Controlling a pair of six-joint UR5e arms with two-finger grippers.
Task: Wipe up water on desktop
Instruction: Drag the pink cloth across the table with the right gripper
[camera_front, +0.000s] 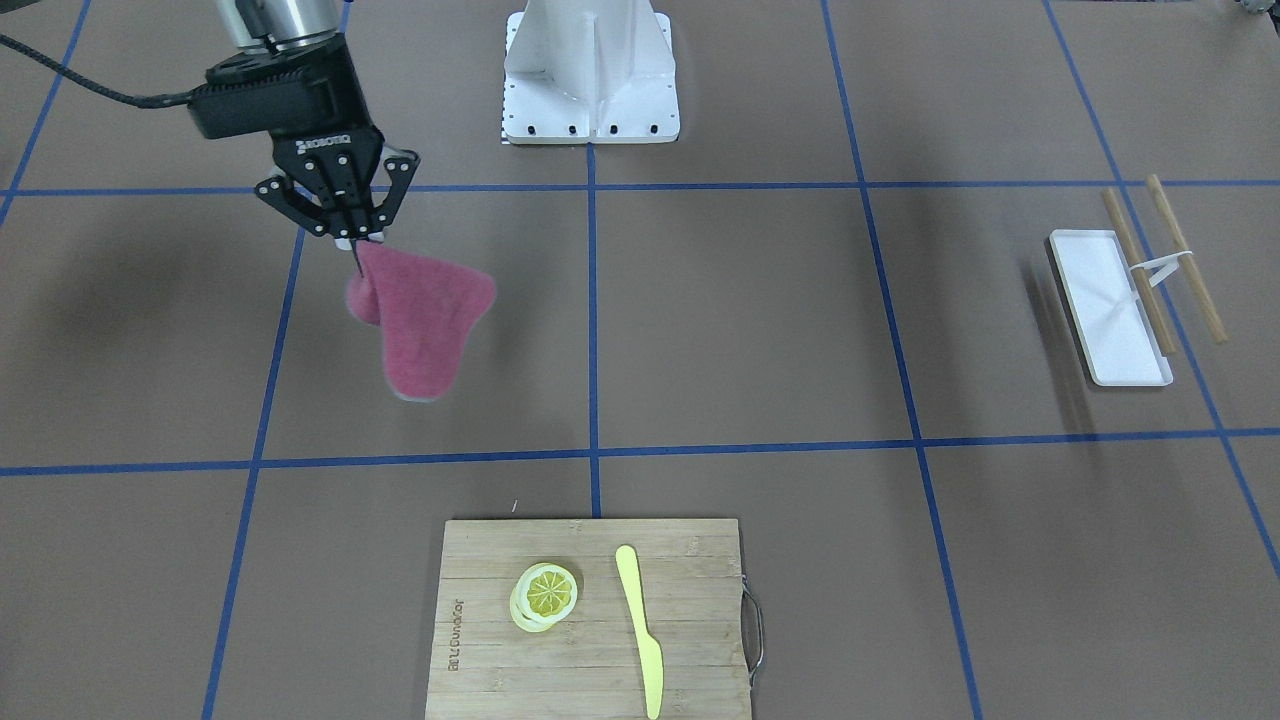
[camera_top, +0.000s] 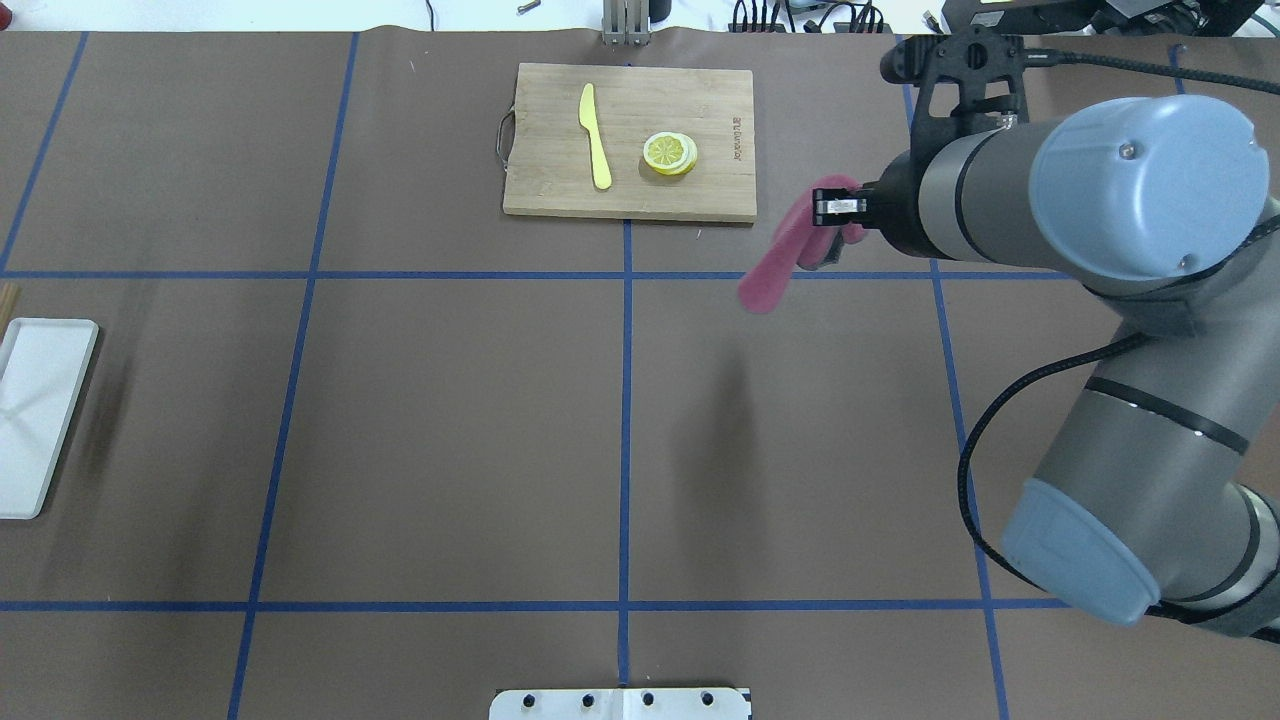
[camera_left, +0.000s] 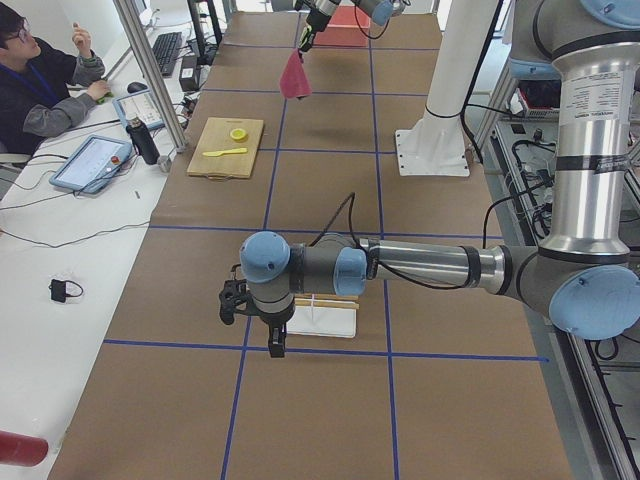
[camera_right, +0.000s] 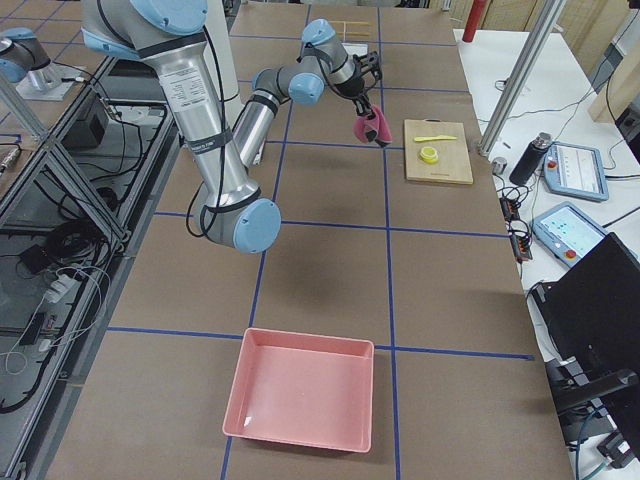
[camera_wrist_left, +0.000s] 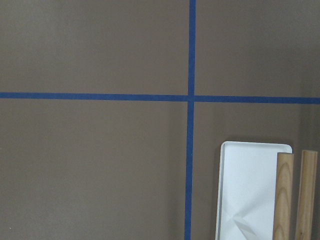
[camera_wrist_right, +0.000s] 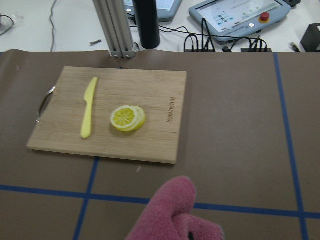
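Above the robot's right half of the desktop (camera_front: 740, 320), the right gripper (camera_front: 352, 238) is clamping its fingers together on the top edge of a pink cloth (camera_front: 425, 315). The cloth is hanging free below the claw, clear of the brown surface.

At the far edge of the desktop from the robot, a bamboo cutting board (camera_front: 500, 650) is lying flat. A stack of lemon slices (camera_front: 546, 595) and a yellow knife (camera_front: 640, 625) are resting on it, side by side and apart. The cloth is hanging to the right of the board, not touching it.

On the left side, the left gripper (camera_left: 272, 340) is pointing down just beside a white tray (camera_front: 1105, 300). Only the side view is showing this claw, so whether its fingers are apart or together cannot be told. Two wooden sticks (camera_front: 1185, 258) are lying along the tray, one overlapping its edge. A pink bin (camera_right: 305, 390) is sitting at the right end of the desktop.
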